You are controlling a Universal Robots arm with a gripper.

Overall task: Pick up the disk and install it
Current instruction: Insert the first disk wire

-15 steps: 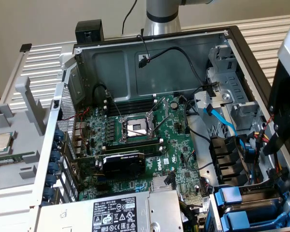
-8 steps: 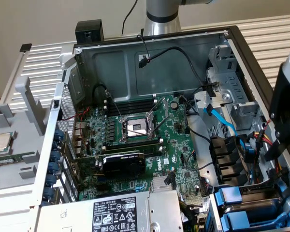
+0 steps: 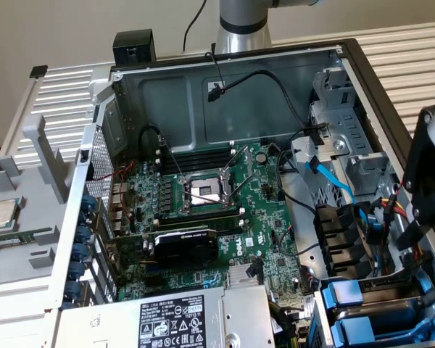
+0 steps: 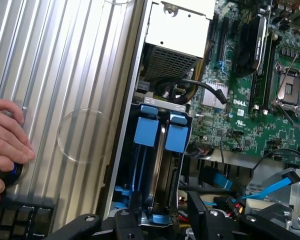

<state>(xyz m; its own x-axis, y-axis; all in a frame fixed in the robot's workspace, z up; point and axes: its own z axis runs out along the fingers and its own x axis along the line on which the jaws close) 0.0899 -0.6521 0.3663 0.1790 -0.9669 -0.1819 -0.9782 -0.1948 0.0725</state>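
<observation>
My gripper (image 4: 166, 214) hangs open over the drive cage (image 4: 182, 107) at the corner of the open computer case. Its two black fingers (image 4: 135, 212) stand apart, and nothing is held between them. In the cage, two blue plastic carriers (image 4: 146, 131) sit side by side, seen edge-on. I cannot tell which of them holds the disk; a silver body shows edge-on between their blue parts, but no label. In the exterior view the black gripper (image 3: 420, 203) is at the right edge, above the blue carriers (image 3: 346, 295).
The motherboard (image 3: 225, 210) with its open CPU socket fills the case floor. The grey power supply (image 3: 174, 322) lies beside the cage, with blue cables (image 4: 270, 185) close by. A small CPU chip (image 3: 3, 214) rests outside the case. A person's hand (image 4: 5, 140) is on the ribbed table.
</observation>
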